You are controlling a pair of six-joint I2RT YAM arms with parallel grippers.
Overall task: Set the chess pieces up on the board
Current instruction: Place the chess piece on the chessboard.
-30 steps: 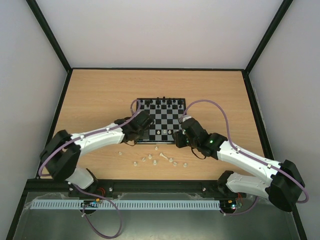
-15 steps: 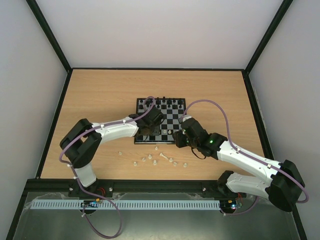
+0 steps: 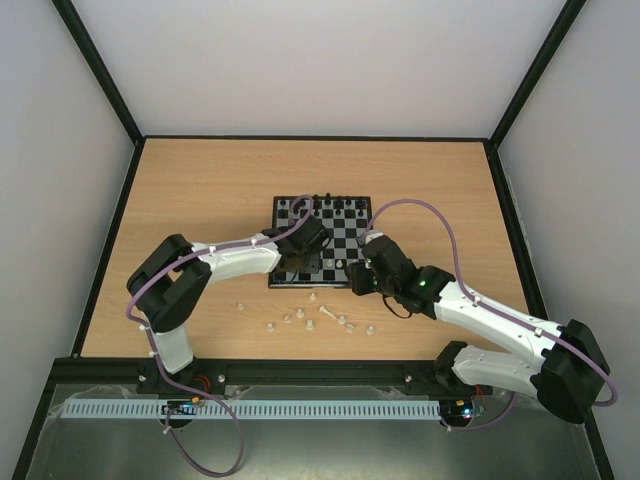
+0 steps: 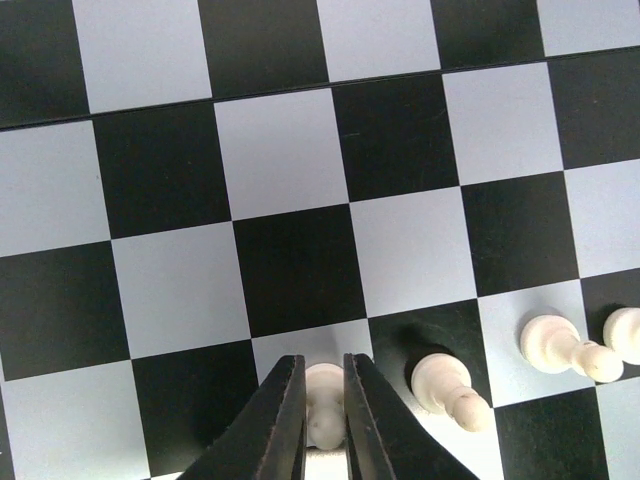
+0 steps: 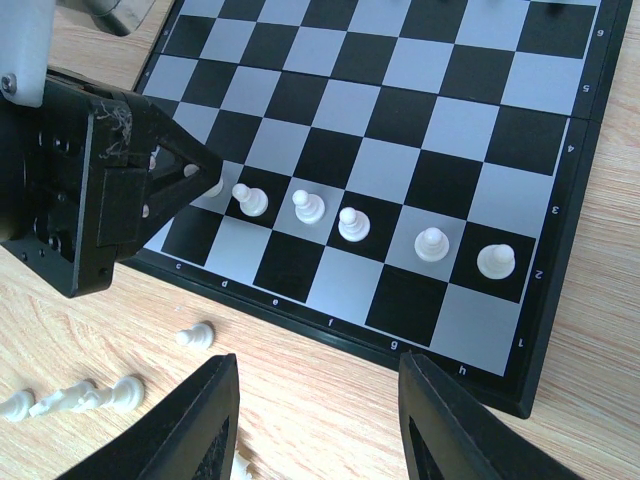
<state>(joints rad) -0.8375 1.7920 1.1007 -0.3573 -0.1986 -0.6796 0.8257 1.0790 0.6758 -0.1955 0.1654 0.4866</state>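
The board (image 3: 345,232) lies mid-table, with black pieces (image 3: 326,206) along its far rows. My left gripper (image 4: 325,425) is shut on a whitish pawn (image 4: 324,385), which stands on a pale square in the board's near rows. To its right stand more white pawns (image 4: 445,385) (image 4: 560,345). From the right wrist, several pawns (image 5: 352,224) show in one row, with the left gripper (image 5: 205,172) at that row's left end. My right gripper (image 5: 318,365) hangs open and empty over the wood just off the board's near edge. Several loose chess pieces (image 3: 300,316) lie on the table.
The loose whitish pieces (image 5: 196,336) are scattered on the wooden table (image 3: 200,190) between the board and the arm bases. Black frame rails (image 3: 110,240) and pale walls enclose the table on three sides.
The left gripper has moved right from the board's near left corner to over its near rows, and its elbow has swung forward. The right arm has stayed still.
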